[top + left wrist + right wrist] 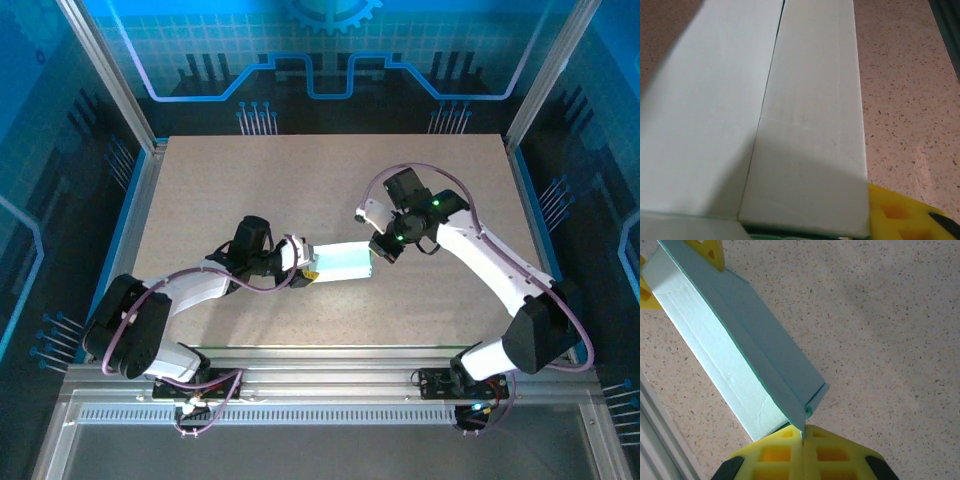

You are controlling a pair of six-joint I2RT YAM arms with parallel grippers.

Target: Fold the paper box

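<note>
Obs., standing by the rig:

- Paper box [342,262] at mid-desk [250,190], strung between the two arms. It looks lifted or tipped up on a long edge; can't tell if it touches the desk.
- Box is already a long, flat sleeve. Long panels are up and creased, and a seam runs the length of it in the L wrist view.
- L fingers [310,270] are clamped on the box's L end, one yellow pad on each face, so partly apart w/ card between.
- R fingers [799,452] are pressed fully together at the R end. The tip of a thin flap edge runs into the seam between the pads, so it looks nipped there.

Step in hand (my read): closing the R end. L arm is the anchor, R arm works the end flap. Body seems done, so task approx. past halfway.

Next move calls for: R bends the flap over on its crease and tucks it into the open end, w/ L holding firm so the sleeve doesn't twist. Card is thin, so pull gently.
</note>
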